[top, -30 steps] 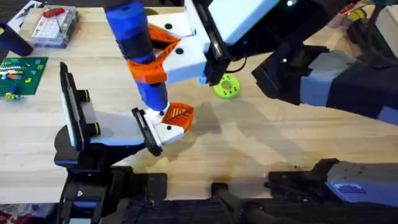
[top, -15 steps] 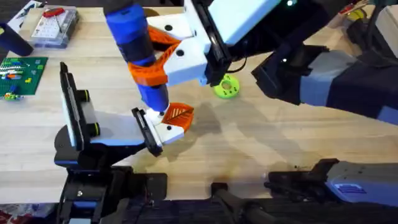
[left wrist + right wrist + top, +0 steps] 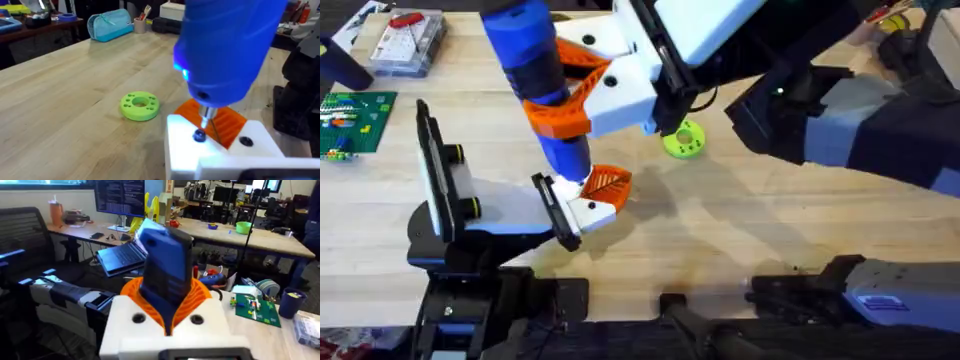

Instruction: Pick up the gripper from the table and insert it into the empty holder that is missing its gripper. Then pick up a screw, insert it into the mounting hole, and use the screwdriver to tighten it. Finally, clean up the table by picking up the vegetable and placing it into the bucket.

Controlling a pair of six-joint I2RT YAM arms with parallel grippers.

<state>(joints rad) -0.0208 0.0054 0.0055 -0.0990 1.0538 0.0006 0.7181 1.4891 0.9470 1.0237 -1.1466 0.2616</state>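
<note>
Overhead: we see right gripper [image 3: 582, 92] squeezing blue screwdriver [image 3: 535, 75], upright, tip down on screw [image 3: 199, 135] in small gripper [image 3: 600, 195]. Small gripper sits in holder [image 3: 557, 212] above table [image 3: 720, 240]. Left gripper: shut, under screwdriver tip.

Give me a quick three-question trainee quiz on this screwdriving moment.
1. True or false: the right tool grips the screwdriver.
2. What colour is the disc lying on the table?
3. The screwdriver's tip sits on: A the disc; B a screw in the gripper; C bare table.
Key: 1 true; 2 lime green; 3 B.
</note>
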